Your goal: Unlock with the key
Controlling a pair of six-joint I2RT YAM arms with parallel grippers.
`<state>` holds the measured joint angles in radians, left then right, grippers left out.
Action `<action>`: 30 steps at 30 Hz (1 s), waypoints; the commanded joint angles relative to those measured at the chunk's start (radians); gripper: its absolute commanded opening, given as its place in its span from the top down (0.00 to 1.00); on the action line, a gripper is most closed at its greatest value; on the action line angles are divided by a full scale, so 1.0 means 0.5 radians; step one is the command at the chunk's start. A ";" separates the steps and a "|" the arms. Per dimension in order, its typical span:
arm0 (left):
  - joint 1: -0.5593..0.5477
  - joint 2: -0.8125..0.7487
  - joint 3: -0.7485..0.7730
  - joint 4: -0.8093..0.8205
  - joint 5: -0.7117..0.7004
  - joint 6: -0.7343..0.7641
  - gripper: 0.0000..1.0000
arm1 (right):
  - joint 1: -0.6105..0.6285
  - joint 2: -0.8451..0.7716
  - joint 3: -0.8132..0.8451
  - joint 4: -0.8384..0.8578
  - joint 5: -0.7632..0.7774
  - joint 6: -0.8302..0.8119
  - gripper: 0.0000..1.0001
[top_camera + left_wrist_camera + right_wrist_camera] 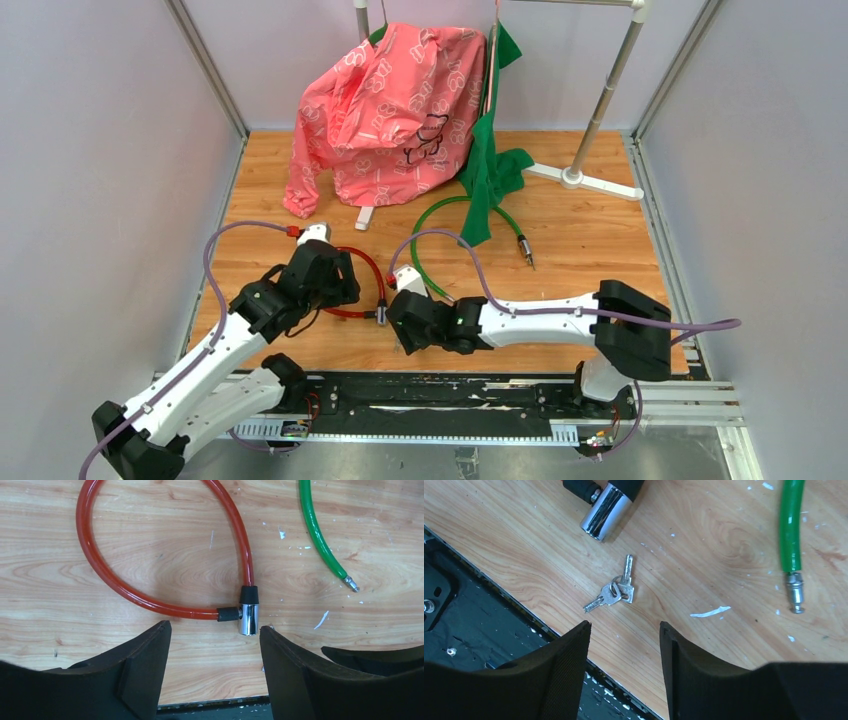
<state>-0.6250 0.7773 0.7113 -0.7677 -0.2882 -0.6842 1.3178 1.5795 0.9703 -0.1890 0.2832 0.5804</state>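
Observation:
A red cable lock (pixel 100 570) lies in a loop on the wooden table, its ends joined at a chrome lock barrel (pixel 248 618), which also shows in the right wrist view (pixel 603 513) and the top view (pixel 381 313). Two silver keys on a ring (pixel 613 591) lie flat on the wood just below the barrel. My right gripper (pixel 624 627) is open and empty, hovering just short of the keys. My left gripper (pixel 215 630) is open and empty, its tips just short of the barrel.
A green cable (pixel 440 215) with a metal end pin (pixel 795 592) lies to the right of the lock. A pink garment (pixel 390 110) and a green cloth (pixel 490 170) hang on a white rack (pixel 600 110) at the back. The black front rail (pixel 484 630) borders the wood.

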 commanded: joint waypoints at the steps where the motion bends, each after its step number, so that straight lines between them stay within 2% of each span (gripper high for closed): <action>1: 0.014 0.011 0.033 -0.079 -0.065 -0.002 0.31 | -0.041 0.089 0.068 0.010 -0.108 0.083 0.45; 10: 0.014 -0.087 0.130 -0.188 -0.034 0.040 0.30 | -0.077 0.172 0.060 0.016 -0.149 0.102 0.46; 17: 0.014 -0.137 0.354 -0.260 0.002 0.291 0.30 | -0.112 0.208 0.051 0.028 -0.212 0.105 0.46; 20: 0.012 -0.168 0.415 -0.266 -0.018 0.406 0.26 | -0.128 0.218 0.045 0.047 -0.251 0.098 0.46; 24: 0.014 -0.224 0.402 -0.235 -0.026 0.472 0.22 | -0.148 0.220 0.026 0.096 -0.313 0.091 0.45; 30: 0.014 -0.290 0.363 -0.186 0.003 0.476 0.21 | -0.176 0.239 0.024 0.122 -0.376 0.085 0.45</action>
<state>-0.6239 0.6502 0.9024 -0.8730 -0.2905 -0.4740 1.2465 1.6779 0.9848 -0.1368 0.1226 0.6159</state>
